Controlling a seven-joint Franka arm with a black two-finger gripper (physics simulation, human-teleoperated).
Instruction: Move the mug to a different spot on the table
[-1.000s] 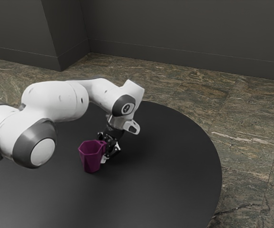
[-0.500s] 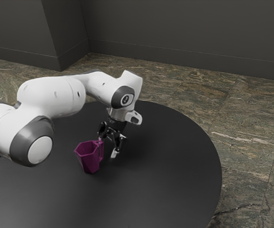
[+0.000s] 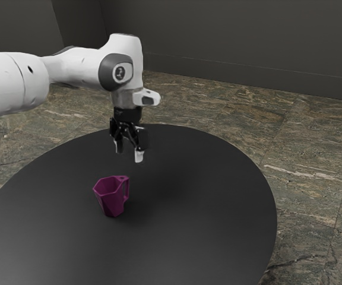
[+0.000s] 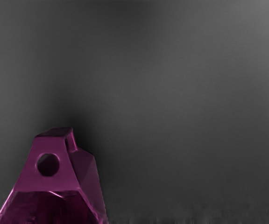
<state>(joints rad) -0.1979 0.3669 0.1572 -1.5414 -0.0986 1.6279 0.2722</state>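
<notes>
Exterior view: gripper (image 3: 128,149) hangs spread and empty above mug (image 3: 112,196), so it stands free, upright on table (image 3: 218,196).

Bare room: stone floor (image 3: 313,154), dark walls (image 3: 230,29)

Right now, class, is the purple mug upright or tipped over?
Upright. The mug stands on its base on the black table, open rim facing up; the tool hangs higher up, not touching it.

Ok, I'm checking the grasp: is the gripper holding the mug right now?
No, the mug stands upright on the table, while the gripper hangs open above it, apart from it.
</notes>
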